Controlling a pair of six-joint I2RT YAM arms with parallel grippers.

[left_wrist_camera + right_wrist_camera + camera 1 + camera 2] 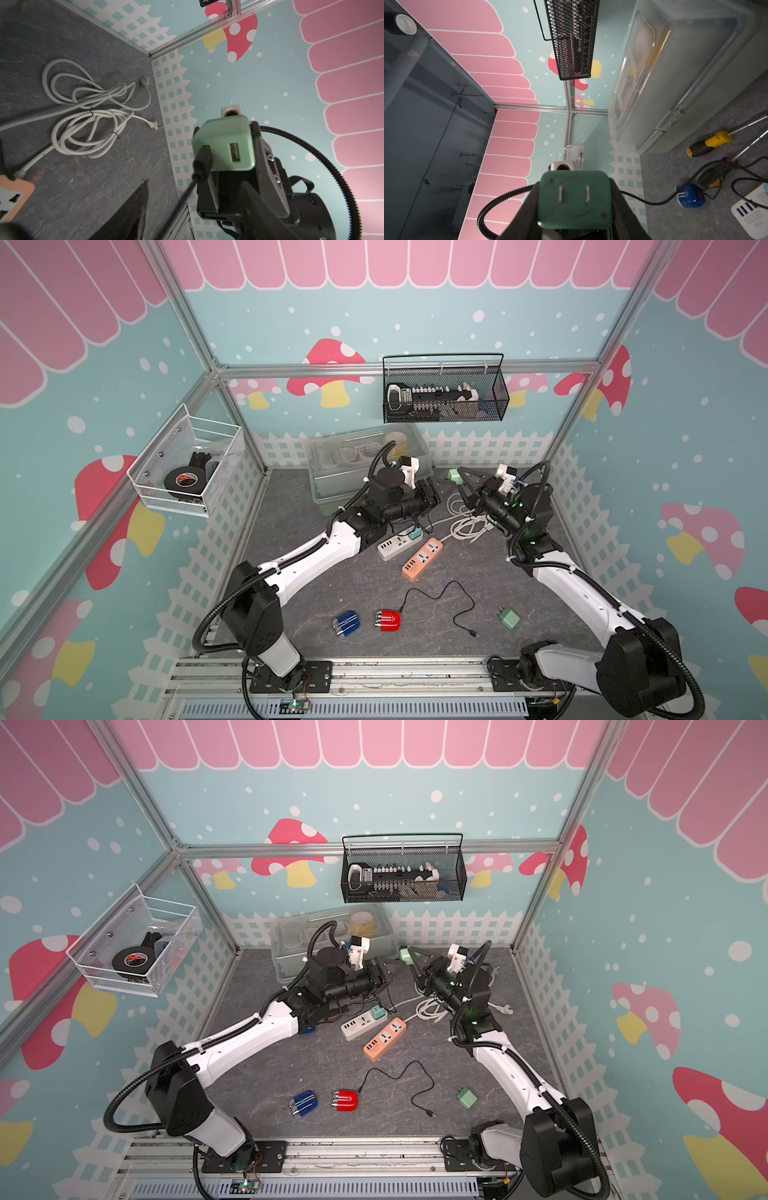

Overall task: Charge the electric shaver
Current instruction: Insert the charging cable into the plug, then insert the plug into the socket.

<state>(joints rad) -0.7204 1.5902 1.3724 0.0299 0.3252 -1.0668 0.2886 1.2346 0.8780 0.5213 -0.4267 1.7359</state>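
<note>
The rear blue shaver lies mostly hidden under the left arm in a top view. The left wrist view's edge cuts off the orange power strip; the right wrist view's edge cuts off the white power strip. The right gripper covers both flanks of the green adapter.

Black tape roll lies in white wire basket; clear bin by back wall.

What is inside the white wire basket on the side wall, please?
A black tape roll lies in the white wire basket, with a dark item behind it. The mesh and the roll cover the rest, so nothing more can be told.
</note>
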